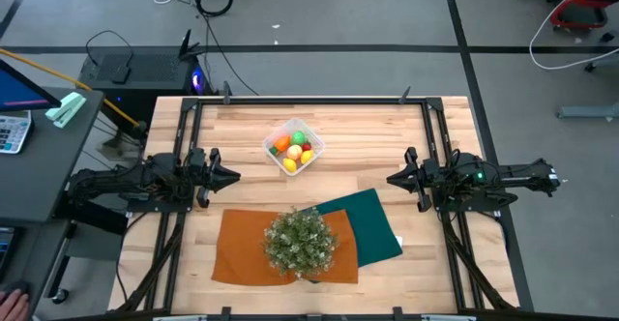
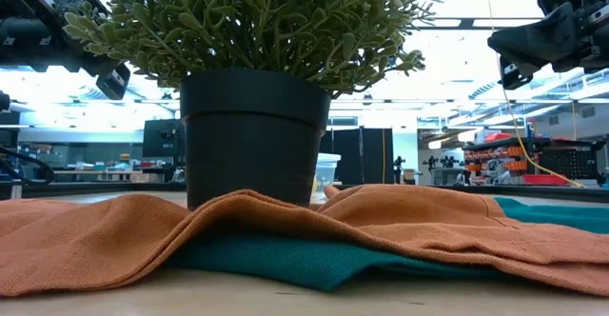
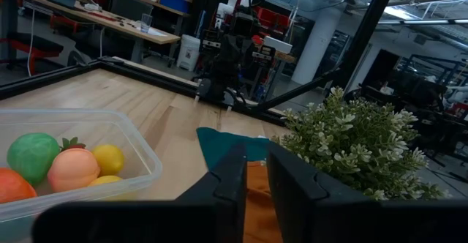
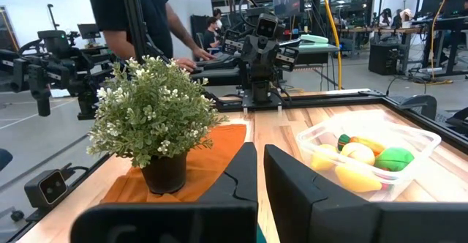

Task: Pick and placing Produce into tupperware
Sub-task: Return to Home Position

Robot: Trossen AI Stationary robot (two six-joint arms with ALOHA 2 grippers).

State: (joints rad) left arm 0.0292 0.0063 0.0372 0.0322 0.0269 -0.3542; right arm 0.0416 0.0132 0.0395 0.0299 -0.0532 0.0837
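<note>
The clear tupperware (image 1: pixel 294 146) stands on the table's far middle and holds several produce pieces (image 1: pixel 295 149): green, orange, peach-pink, yellow and red. It also shows in the left wrist view (image 3: pixel 139 154) and the right wrist view (image 4: pixel 420 137). My left gripper (image 1: pixel 235 175) hovers at the table's left, slightly open and empty. My right gripper (image 1: pixel 391 178) hovers at the table's right, shut and empty. Both point toward the table's middle, clear of the container.
A bushy potted plant (image 1: pixel 301 241) stands on an orange cloth (image 1: pixel 242 248) that overlaps a dark green cloth (image 1: pixel 372 226) at the table's near middle. A person (image 4: pixel 139 12) stands beyond the table's left side. Bare wood lies beside each gripper.
</note>
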